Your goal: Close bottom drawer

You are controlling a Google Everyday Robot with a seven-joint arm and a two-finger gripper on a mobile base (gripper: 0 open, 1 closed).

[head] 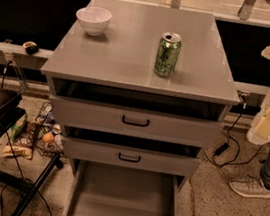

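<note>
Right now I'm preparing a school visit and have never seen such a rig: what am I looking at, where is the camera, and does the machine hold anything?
There is one view, from a camera looking down at a grey metal cabinet; where that camera is mounted is not on record. The cream-coloured shapes at the right edge belong to the robot's single arm, and its gripper is there, beside the cabinet and away from the drawers. It does not seem to hold anything. On the cabinet top stand a white bowl and a green soda can. Of the three drawers, the bottom drawer is pulled far out and looks empty; the job is to push it shut. A person's sneaker shows on the floor at the right.
</note>
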